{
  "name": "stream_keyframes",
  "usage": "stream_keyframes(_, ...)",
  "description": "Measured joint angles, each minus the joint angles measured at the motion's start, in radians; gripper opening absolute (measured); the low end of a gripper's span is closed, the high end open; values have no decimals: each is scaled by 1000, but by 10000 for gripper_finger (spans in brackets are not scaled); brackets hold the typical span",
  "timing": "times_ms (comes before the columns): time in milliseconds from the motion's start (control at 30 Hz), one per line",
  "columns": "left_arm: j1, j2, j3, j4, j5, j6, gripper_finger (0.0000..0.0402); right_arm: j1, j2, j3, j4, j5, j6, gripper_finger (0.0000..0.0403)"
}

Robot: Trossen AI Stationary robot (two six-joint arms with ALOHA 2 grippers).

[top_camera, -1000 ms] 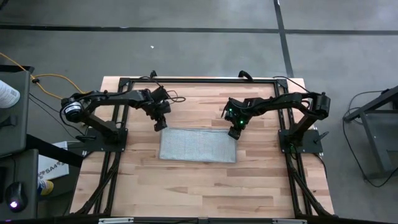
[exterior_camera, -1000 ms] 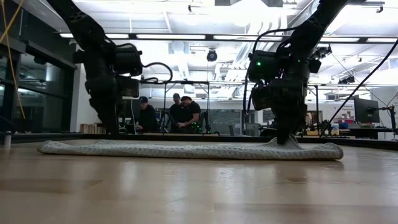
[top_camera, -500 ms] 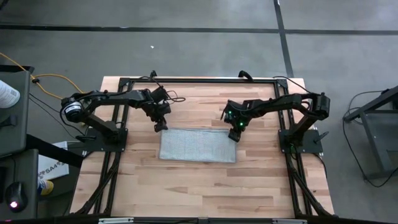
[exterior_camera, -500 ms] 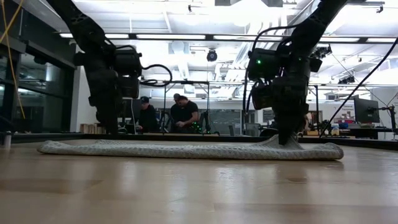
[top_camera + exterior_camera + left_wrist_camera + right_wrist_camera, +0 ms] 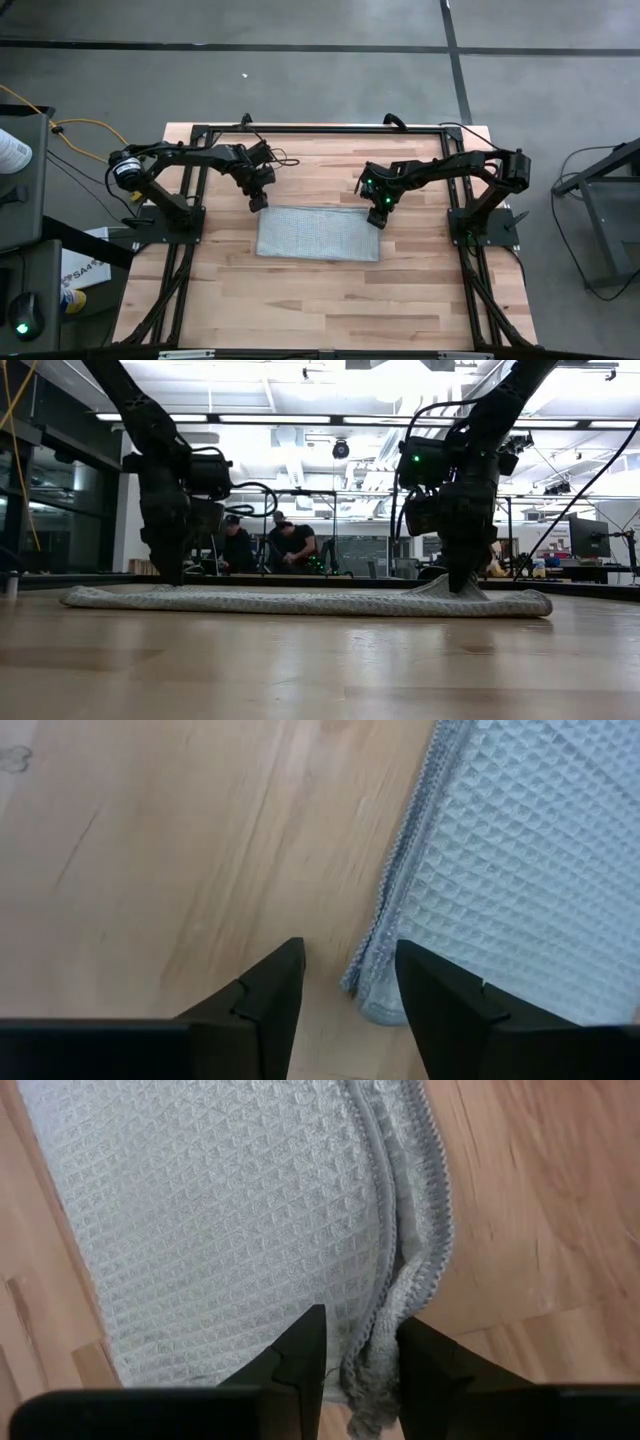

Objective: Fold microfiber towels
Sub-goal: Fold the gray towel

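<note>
While pinching the grey towel's (image 5: 318, 233) far right corner, right tool (image 5: 362, 1355) clenched on bunched hem; left tool (image 5: 349, 982) parted, straddling far left corner on counter (image 5: 320, 290).

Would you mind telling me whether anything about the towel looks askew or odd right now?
Mostly tidy: the towel lies flat as a folded strip on the table. Its one oddity is the corner pinched in the right gripper, bunched and lifted into a small peak. The left gripper straddles the opposite corner.
</note>
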Motion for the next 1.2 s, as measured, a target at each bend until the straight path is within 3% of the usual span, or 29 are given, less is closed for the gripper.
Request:
stream_keyframes(567, 0, 6, -5, -32, 130, -31, 164, 0, 0, 0, 0, 3, 0, 89)
stream_keyframes(900, -1, 5, -5, -30, 118, -22, 159, 0, 0, 0, 0, 4, -2, 89)
stream_keyframes(1033, -1, 5, -5, -25, 101, -18, 124, 0, 0, 0, 0, 4, -2, 89)
stream_keyframes(1200, 0, 6, -6, -16, 80, -16, 50, 0, 0, 0, 0, 20, 1, 89)
